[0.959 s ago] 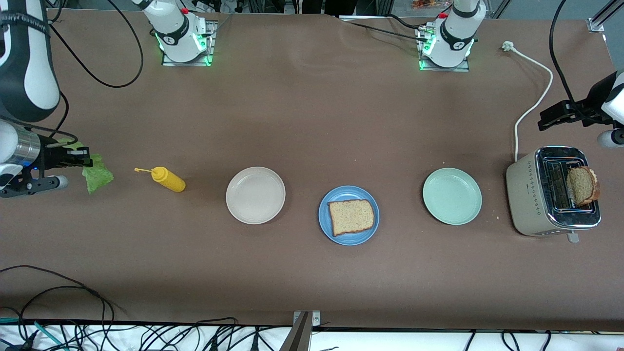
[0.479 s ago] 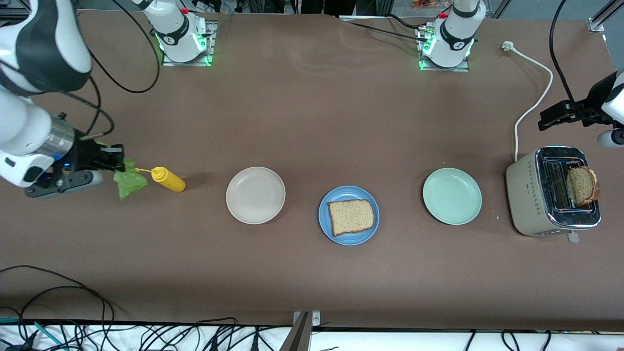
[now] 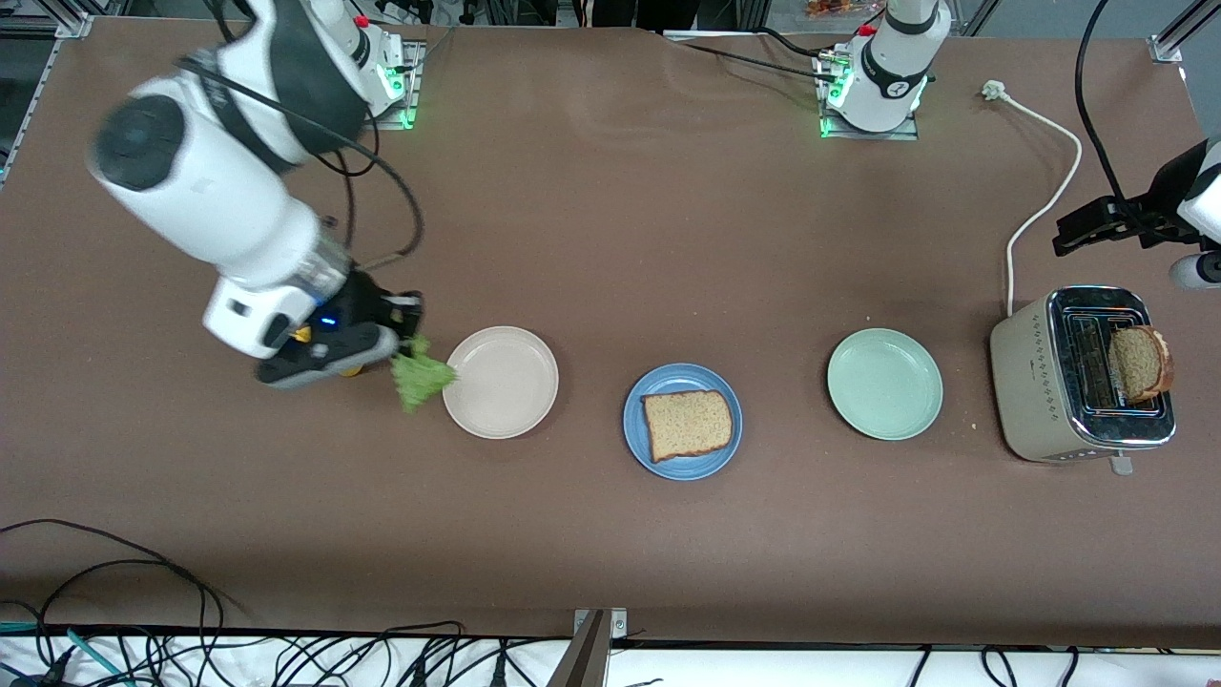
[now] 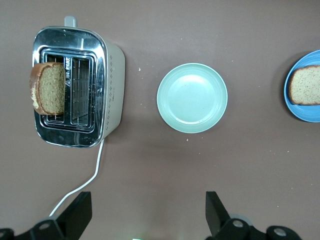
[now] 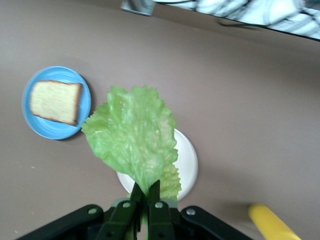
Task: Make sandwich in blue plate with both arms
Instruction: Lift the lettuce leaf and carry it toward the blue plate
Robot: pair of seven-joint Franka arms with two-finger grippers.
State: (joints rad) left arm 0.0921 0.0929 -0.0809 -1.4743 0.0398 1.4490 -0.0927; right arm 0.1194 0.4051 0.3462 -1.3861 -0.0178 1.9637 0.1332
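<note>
Beside the round beige plate (image 3: 500, 382), your right gripper (image 3: 405, 336) hangs clenched on the ruffled green lettuce leaf (image 3: 419, 378).
Under it, the yellow squeeze bottle (image 5: 272, 223) is mostly hidden; your left gripper (image 4: 148, 212) waits released near the metal toaster (image 3: 1078, 382).

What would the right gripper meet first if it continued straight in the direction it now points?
Probably the beige plate. The right gripper, shut on the lettuce leaf, points toward it, with the blue plate next in line. Its height is unclear, so it may pass above.

Quick count: three plates, namely one beige plate (image 3: 500, 382), one blue plate (image 3: 683, 421) and one mint-green plate (image 3: 884, 384). Two bread slices (image 3: 688, 424) (image 3: 1139, 363), one lettuce leaf (image 3: 420, 378), one toaster (image 3: 1083, 375), one yellow squeeze bottle (image 5: 272, 223), two robot arms (image 3: 229, 191) (image 3: 892, 57).
</note>
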